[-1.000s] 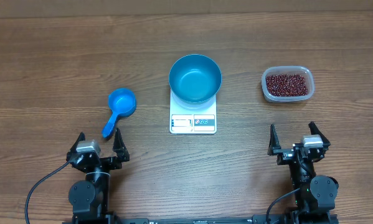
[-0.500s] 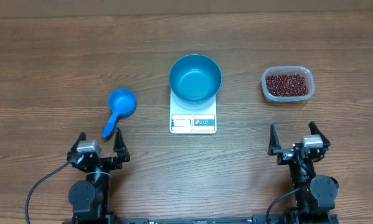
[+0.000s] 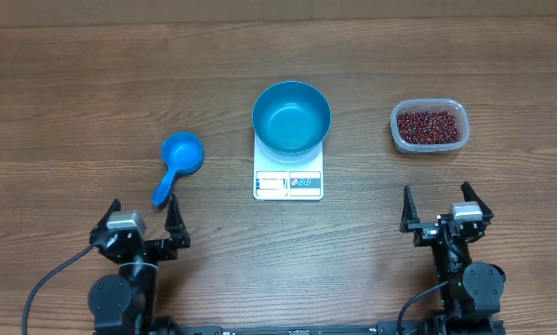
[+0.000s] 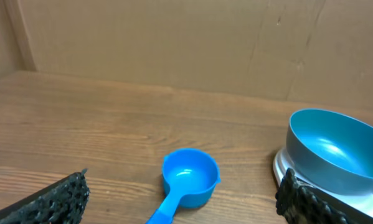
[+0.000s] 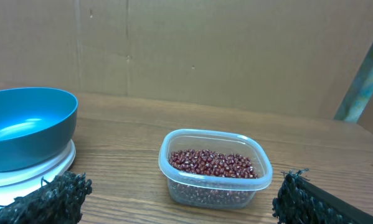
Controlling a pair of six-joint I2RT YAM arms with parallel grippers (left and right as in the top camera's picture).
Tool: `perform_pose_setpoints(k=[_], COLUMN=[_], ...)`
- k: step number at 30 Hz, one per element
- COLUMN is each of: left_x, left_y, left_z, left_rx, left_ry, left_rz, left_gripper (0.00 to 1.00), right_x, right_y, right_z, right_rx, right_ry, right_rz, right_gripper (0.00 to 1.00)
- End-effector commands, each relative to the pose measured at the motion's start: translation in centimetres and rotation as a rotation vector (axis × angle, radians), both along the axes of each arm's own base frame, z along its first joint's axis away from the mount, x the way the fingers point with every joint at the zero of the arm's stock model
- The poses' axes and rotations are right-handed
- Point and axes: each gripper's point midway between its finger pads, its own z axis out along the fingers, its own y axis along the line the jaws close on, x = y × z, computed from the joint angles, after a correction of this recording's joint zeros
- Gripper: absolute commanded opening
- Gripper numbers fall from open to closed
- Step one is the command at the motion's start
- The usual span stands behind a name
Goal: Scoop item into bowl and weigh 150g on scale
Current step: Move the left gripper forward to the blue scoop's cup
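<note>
Overhead: bowl (image 3: 291, 116) is sitting on scale (image 3: 288, 183) at mid tabletop (image 3: 73, 93); the scale's front markings are too small to read. Beans (image 3: 431, 127) are lying in tub (image 3: 428, 101) on the right, scoop (image 3: 179, 160) on the left. Left hand (image 3: 145, 201) and right hand (image 3: 436, 191) are hovering spread, holding nothing.
Left wrist: scoop is showing between the fingers, bowl beyond the right finger.
Right wrist: beans are lying in the tub beside the bowl.

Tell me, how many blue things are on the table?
2. The blue bowl sits on the white scale in the middle; the small blue scoop lies on the table to its left.
</note>
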Motion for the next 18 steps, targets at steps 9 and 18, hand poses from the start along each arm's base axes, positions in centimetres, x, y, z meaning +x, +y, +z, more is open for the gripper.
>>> perform_pose_setpoints(k=[9,18], left_x=[0.5,3.4], left_y=[0.0,-0.2], left_z=[5.5,9.2], left_rx=[0.027,0.036], left_ry=[0.130,0.331], left_rz=[-0.010,-0.050], left_gripper=[0.99,1.00], right_x=[0.0,0.0], right_y=[0.0,0.0], right_z=[-0.1,-0.1], right_rx=[-0.005,-0.005], right_ry=[-0.005,-0.006], right_rz=[0.003,0.003], right_gripper=[1.00,1.00])
